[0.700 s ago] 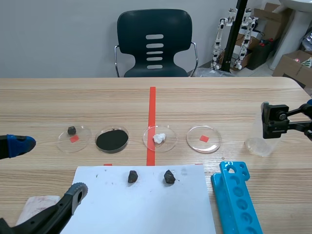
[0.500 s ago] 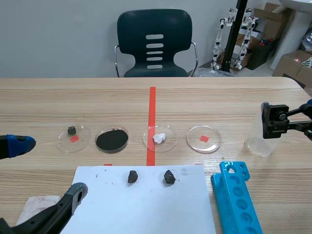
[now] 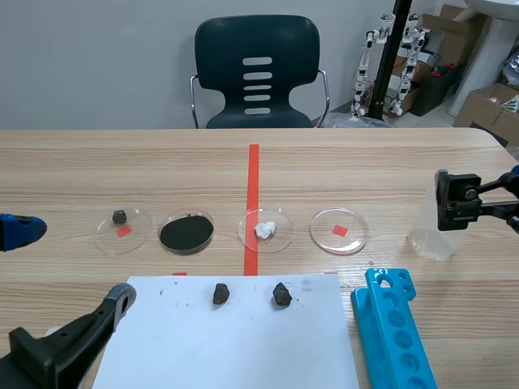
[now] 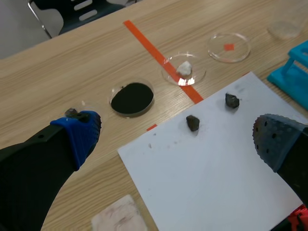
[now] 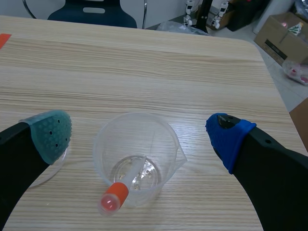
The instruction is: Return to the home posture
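Left hand (image 4: 175, 139): fingers spread wide, nothing between them. It hangs by the far left corner of the white sheet (image 4: 211, 168) on the worktop (image 3: 340, 174). A pale cloth (image 4: 118, 219) lies under it, just beside the sheet. Two dark lumps (image 4: 193, 122) sit ahead on the sheet, apart from both pads. Judgement: this arm can draw back toward the robot with nothing in its way.

Centre: four dishes (image 3: 186, 232) stand in a row beyond the sheet. They play no part in the retreat.

A blue rack (image 3: 393, 324) lies at the sheet's right edge, low and near the right arm's side.

Right hand (image 5: 139, 134): fingers spread and holding nothing, one on either side of the clear beaker (image 5: 137, 159), with a gap showing at each side. An orange-capped tube (image 5: 120, 185) leans inside the beaker. The beaker stands near the worktop's right edge. Judgement: the retreat turns on this straddle. The hand should lift or back out along the fingers' line, since a sideways swing could tip the beaker. I cannot tell how high the pads ride against the rim.
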